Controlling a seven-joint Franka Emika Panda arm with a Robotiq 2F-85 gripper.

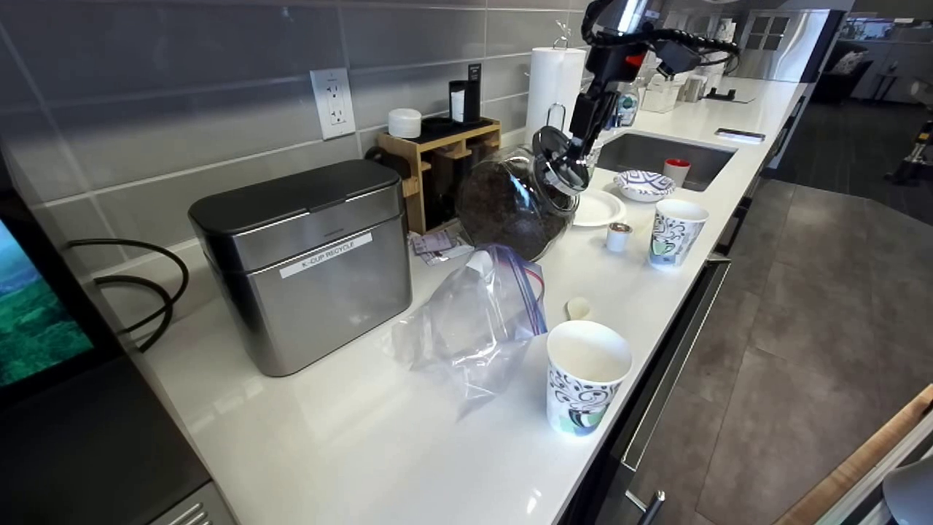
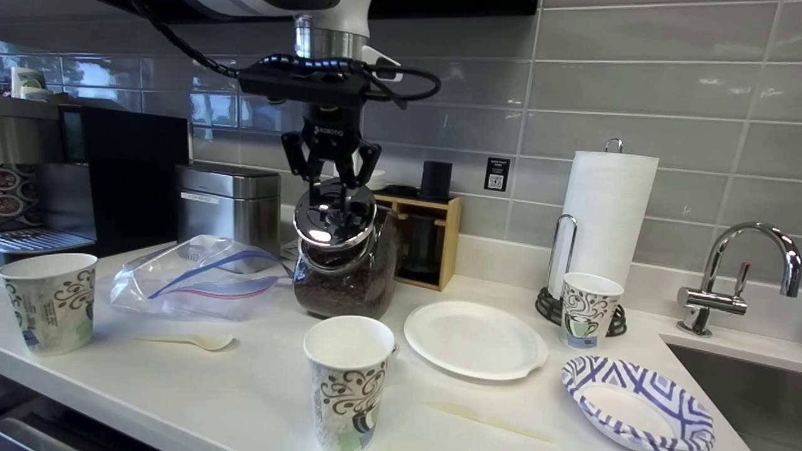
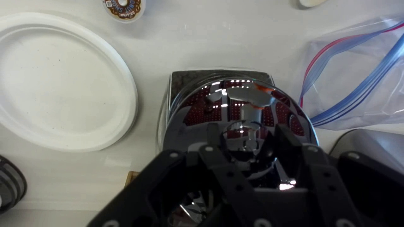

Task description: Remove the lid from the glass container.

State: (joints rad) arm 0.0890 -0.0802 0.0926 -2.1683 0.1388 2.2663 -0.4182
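The wrist view shows my gripper (image 3: 247, 130), fingers (image 3: 213, 135) astride the knob (image 3: 244, 135) of the lid (image 3: 241, 102), seen at the lid in both exterior views; whether they pinch it, I cannot tell. Those alone show the lid's tilt, at the top of the glass container (image 2: 351, 288).

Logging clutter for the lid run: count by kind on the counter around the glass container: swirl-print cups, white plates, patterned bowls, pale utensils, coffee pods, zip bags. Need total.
Swirl-print cups: 3
White plates: 1
Patterned bowls: 1
Pale utensils: 2
Coffee pods: 1
Zip bags: 1
Total: 9
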